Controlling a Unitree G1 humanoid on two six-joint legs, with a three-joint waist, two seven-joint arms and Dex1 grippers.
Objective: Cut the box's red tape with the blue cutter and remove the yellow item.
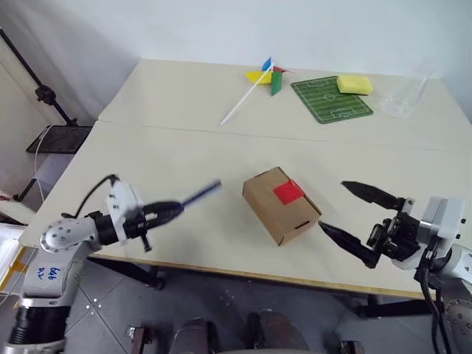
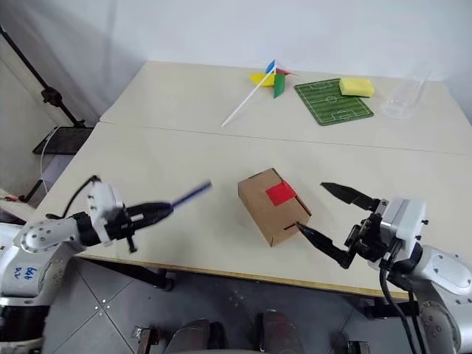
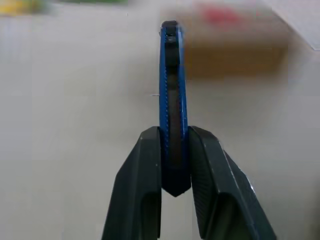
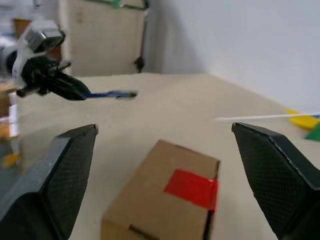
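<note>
While the box (image 1: 282, 205) sits shut near the worktop's (image 1: 184, 162) front edge, red tape (image 1: 288, 192) on its lid, the left gripper (image 1: 174, 209) left of the box clamps the blue cutter (image 1: 200, 194), tip toward it; the right gripper (image 1: 349, 214) right of the box gapes wide, empty.

No legible text anywhere; blue handwritten scrawl on left arm (image 1: 46, 274), unreadable
</note>
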